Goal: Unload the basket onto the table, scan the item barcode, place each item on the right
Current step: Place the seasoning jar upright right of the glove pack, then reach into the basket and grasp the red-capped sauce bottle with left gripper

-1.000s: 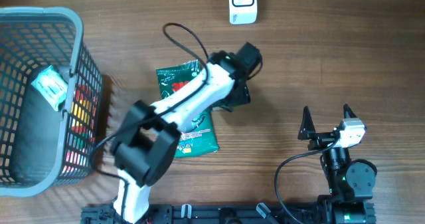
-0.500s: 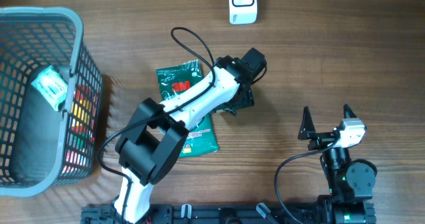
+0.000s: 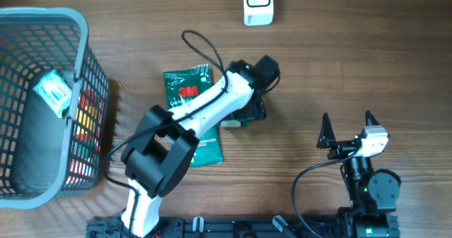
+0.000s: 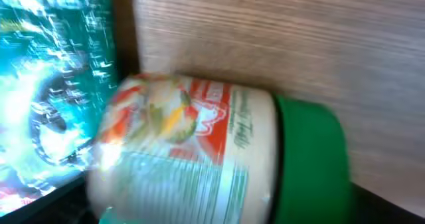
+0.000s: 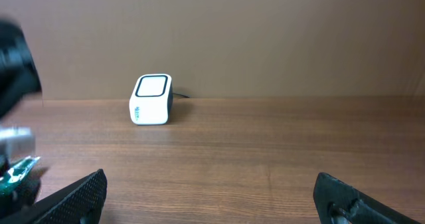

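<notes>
Green-lid jar (image 4: 199, 154) lying on side just under L gripper (image 3: 247, 114); jaw spread unclear. R gripper (image 3: 346, 128) spread.

A gray basket (image 3: 42, 13) stands at the left edge of the brown wooden tabletop (image 3: 353, 68). Inside it lie a small light green packet (image 3: 54, 91) and some red and yellow things (image 3: 83, 123). A dark green bag (image 3: 182, 87) lies flat near the middle of the tabletop.

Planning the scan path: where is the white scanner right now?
Overhead, the white scanner stands alone at the top centre, up and right of the green packet; the right wrist view shows it left of centre.
</notes>
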Robot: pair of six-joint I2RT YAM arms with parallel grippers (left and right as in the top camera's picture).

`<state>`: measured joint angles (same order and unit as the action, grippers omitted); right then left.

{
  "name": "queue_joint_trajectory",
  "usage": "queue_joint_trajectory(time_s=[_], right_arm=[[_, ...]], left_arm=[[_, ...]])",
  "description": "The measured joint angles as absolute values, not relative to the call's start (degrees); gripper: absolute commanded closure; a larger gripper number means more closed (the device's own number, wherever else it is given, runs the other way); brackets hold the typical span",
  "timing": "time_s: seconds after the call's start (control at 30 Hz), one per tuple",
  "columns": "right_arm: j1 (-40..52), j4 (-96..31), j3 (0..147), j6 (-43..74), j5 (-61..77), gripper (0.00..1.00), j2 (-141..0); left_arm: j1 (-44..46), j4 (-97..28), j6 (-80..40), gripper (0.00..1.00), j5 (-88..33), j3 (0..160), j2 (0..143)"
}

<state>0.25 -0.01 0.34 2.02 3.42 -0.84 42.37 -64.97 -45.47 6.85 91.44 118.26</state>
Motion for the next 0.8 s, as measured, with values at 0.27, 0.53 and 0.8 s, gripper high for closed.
queue_joint_trajectory(time_s=[0.27,0.53,0.8], right_arm=[[0.25,-0.01,0.36,2.02,3.42,0.00,-0.84],[0.25,-0.01,0.36,2.02,3.42,0.00,-0.84],[0.25,-0.01,0.36,2.02,3.42,0.00,-0.84]], left_arm=[[40.16,-77.32,-43.09,0.00,23.79,119.66,105.03],[23.53,-81.36,-44.23,0.00,30.26,120.42,92.82],[-1.98,-83.64,-39.79,0.00,30.92,120.42,81.19]])
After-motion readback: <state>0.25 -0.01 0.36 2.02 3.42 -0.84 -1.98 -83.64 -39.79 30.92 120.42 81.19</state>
